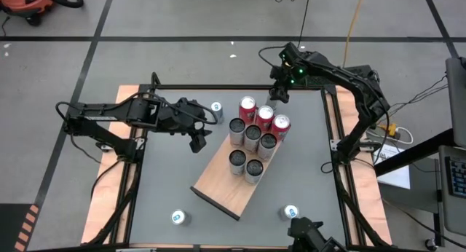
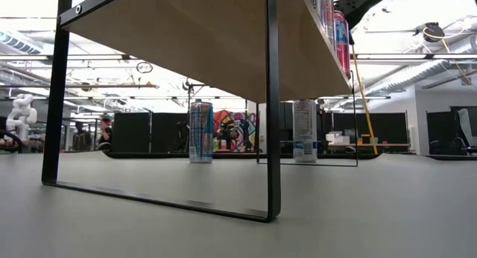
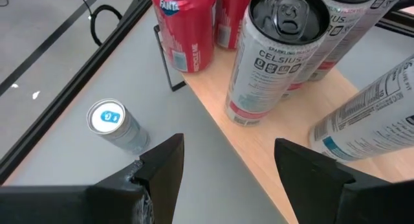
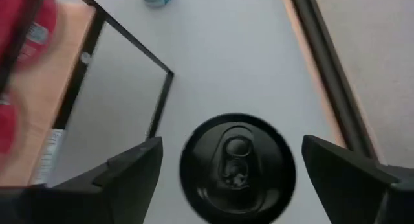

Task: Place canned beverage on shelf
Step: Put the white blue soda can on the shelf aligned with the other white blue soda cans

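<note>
The left gripper [image 1: 198, 132] hangs near the long edge of the shelf [image 1: 222, 186], a flat light-brown wooden board with thin black strips at its short ends. Its two dark fingers [image 3: 165, 169] are spread wide and hold nothing. Just past them, a small silver can with a blue and white top [image 3: 115, 125] stands on the grey table [image 1: 306, 164], close to the shelf's corner.

The right gripper [image 1: 280, 92] is at the far side of the table, by the red cans. Its fingers [image 4: 132, 169] are wide open too, with a black-topped can [image 4: 237, 166] right between them. They are not touching it yet.

A lot is already done, I think. Eight cans stand on the shelf: three red ones [image 1: 247, 106] and five silver ones [image 1: 254, 169]. Two more blue-topped cans [image 1: 179, 218] wait on the table at the near side. So at least four cans still need to go up.
</note>
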`<action>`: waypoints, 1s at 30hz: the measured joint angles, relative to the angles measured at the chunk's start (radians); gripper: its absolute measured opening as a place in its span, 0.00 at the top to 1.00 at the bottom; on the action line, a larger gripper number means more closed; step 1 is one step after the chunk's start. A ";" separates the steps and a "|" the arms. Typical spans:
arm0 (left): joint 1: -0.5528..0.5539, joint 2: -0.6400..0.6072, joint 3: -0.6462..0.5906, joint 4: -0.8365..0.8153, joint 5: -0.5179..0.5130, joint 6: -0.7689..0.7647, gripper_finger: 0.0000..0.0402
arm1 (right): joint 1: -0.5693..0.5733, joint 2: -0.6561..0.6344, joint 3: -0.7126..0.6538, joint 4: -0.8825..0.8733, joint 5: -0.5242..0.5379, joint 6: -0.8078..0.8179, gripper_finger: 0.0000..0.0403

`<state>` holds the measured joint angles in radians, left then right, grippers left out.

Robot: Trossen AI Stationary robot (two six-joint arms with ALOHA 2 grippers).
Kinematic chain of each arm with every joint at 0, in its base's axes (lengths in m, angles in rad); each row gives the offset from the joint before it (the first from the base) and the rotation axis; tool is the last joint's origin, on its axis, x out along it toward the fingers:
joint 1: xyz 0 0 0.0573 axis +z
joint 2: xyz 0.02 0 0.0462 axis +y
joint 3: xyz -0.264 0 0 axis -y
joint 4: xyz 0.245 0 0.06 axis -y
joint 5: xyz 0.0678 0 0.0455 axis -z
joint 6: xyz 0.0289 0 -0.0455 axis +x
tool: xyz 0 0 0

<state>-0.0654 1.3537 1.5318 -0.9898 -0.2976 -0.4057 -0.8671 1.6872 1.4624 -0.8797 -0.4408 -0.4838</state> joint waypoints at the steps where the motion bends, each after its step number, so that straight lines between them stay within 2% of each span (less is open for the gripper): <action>1: 0.000 0.000 0.000 0.000 -0.003 0.000 0.40 | 0.006 0.001 0.000 0.001 0.019 -0.006 0.15; 15: 0.000 0.000 0.000 0.000 -0.026 0.000 0.40 | 0.033 0.002 0.000 -0.023 0.052 -0.026 0.16; 24: 0.000 0.000 0.000 0.000 -0.030 0.000 0.40 | 0.038 0.033 0.000 -0.022 0.054 -0.021 0.28; 30: 0.000 0.000 0.000 0.000 -0.030 -0.005 0.40 | 0.042 0.054 0.001 -0.021 0.133 0.024 0.37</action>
<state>-0.0654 1.3537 1.5322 -0.9894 -0.3275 -0.4105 -0.8249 1.7412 1.4635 -0.9005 -0.3082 -0.4598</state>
